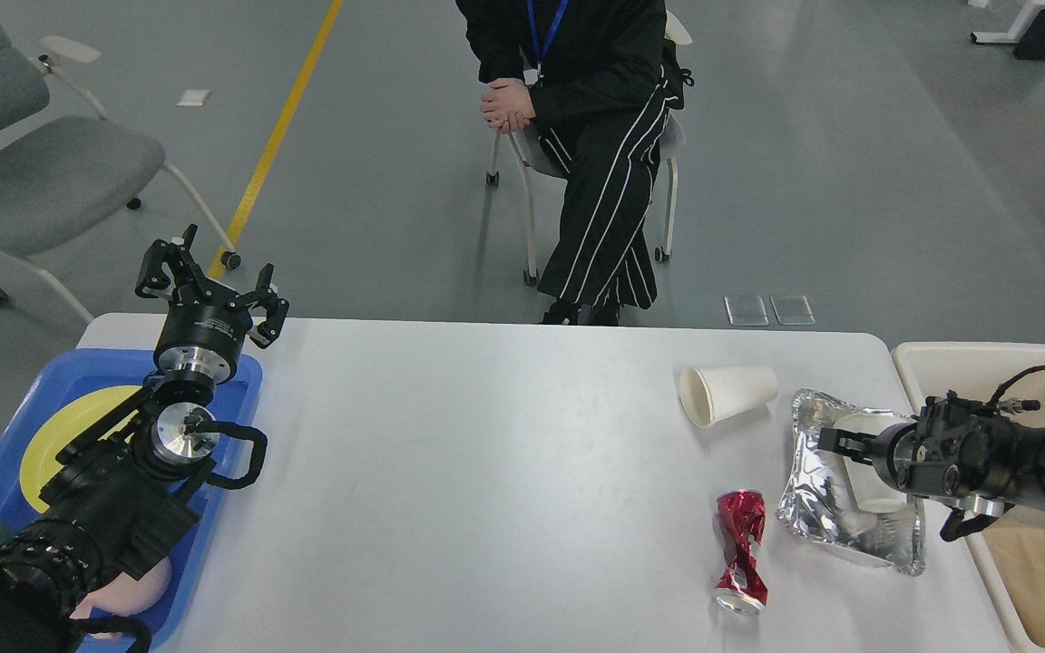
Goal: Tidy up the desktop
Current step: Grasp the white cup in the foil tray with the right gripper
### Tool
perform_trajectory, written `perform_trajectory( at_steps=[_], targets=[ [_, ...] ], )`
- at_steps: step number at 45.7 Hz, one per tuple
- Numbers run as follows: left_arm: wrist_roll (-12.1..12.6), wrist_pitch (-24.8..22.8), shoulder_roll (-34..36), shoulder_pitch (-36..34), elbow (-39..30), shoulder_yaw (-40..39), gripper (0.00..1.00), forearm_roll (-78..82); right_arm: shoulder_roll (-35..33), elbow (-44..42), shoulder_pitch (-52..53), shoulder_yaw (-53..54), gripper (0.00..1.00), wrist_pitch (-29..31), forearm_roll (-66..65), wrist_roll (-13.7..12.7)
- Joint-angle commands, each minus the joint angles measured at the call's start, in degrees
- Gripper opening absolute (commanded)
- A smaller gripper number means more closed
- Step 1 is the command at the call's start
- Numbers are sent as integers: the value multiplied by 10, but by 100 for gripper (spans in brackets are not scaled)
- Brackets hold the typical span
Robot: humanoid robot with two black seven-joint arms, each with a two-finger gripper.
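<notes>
A big white table with a few things on it.

The white desktop (486,472) had round corners and a smooth top. At its left end sat a blue tray (230,426). On the right side, far from the near edge, a white paper cup (727,394) lay on its side with its open end to the left. Near it, further right, lay a crinkled silver foil tray (813,508). Just left of the foil, close to the near edge, lay a squashed red can (739,549). The middle of the table was bare white.
</notes>
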Motion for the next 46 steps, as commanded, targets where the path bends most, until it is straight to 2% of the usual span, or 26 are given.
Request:
perform_trajectory(
  at_steps=[1, 3, 7, 15, 20, 29, 46],
  targets=[
    [0, 0, 0, 0, 0, 0, 96, 0, 7, 6, 2, -1, 59, -19, -1, 0],
    [0, 0, 0, 0, 0, 0, 96, 0, 9, 7, 2, -1, 48, -19, -1, 0],
    [0, 0, 0, 0, 0, 0, 96, 0, 9, 7, 2, -2, 35, -18, -1, 0],
    [0, 0, 0, 0, 0, 0, 96, 0, 9, 7, 2, -5, 21, -18, -2, -1],
    [-1, 0, 0, 0, 0, 0, 96, 0, 6, 7, 3, -5, 9, -18, -2, -1],
    [0, 0, 0, 0, 0, 0, 96, 0, -25, 35, 52, -9, 8, -17, -1, -1],
    [0, 0, 0, 0, 0, 0, 96, 0, -177, 239, 324, -8, 9, -10, -1, 0]
  ],
)
